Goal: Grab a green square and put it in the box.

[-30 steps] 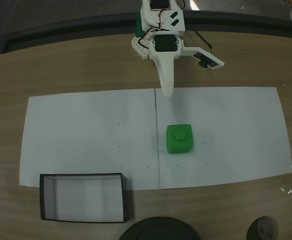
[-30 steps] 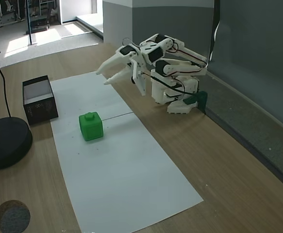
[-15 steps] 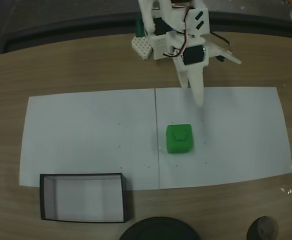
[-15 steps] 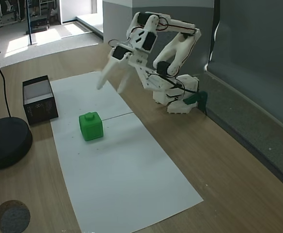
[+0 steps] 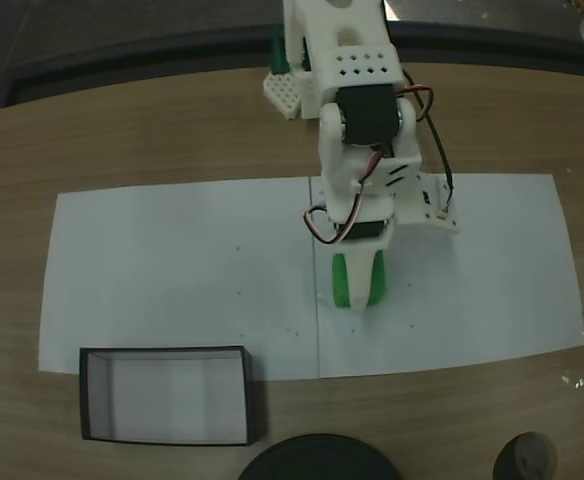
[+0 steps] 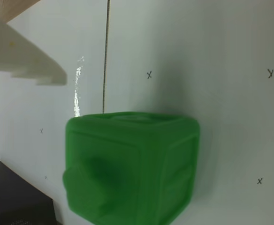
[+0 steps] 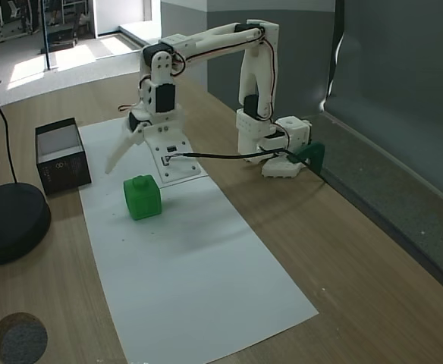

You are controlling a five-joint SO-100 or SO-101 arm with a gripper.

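Note:
The green square [image 7: 142,197] sits on the white paper, a bright green block with a raised knob on top. In a fixed view from above, the arm covers its middle, so the green square [image 5: 340,284] shows only at its sides. My gripper [image 7: 136,170] hangs open just above it and holds nothing, with one thin finger [image 7: 117,152] slanting down toward the box side. The wrist view has the green square [image 6: 132,164] large and close, with one white finger [image 6: 26,58] at upper left. The box [image 5: 167,395] stands with black walls and a white floor at the paper's near-left corner.
A dark round disc [image 5: 317,462] lies at the table's front edge beside the box [image 7: 61,154], and a small round object [image 5: 527,458] sits further right. The arm's base [image 7: 274,148] stands at the table's back edge. White paper [image 5: 172,270] covers the middle of the wooden table.
The arm has unfolded from near its base, swung out over the paper and dropped above the green square. The square and the box have not moved.

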